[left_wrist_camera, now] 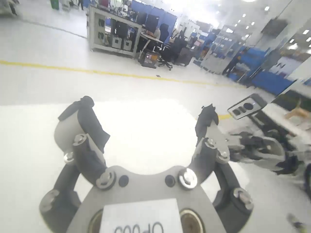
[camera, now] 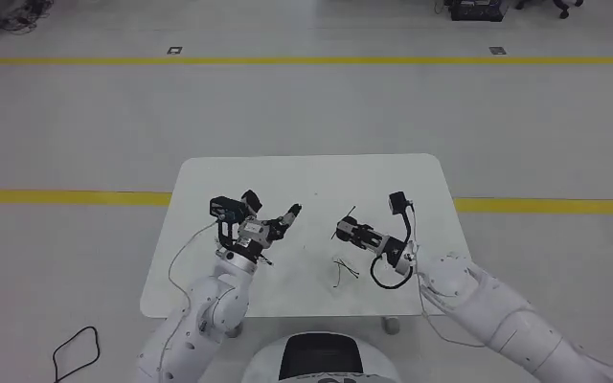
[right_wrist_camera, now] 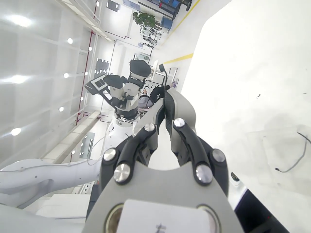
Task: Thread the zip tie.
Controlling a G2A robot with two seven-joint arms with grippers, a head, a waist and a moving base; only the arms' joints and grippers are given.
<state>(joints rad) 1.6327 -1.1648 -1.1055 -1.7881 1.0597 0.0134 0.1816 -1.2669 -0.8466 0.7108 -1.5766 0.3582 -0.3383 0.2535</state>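
Observation:
A thin black zip tie (right_wrist_camera: 165, 81) stands out past the fingertips of my right gripper (right_wrist_camera: 165, 98), which is shut on it. In the top view that gripper (camera: 341, 230) sits over the middle of the white table (camera: 306, 172), with the zip tie (camera: 349, 213) slanting away from it. My left gripper (left_wrist_camera: 145, 115) is open and holds nothing, its taped fingers (left_wrist_camera: 85, 120) spread wide. It hovers over the table (camera: 274, 209) just to the left of the right gripper, with a short gap between them.
Loose black zip ties (camera: 343, 270) lie on the table near its front edge, between the two arms. The far half of the table is bare. The table's front corner (camera: 153, 306) lies close to the left arm.

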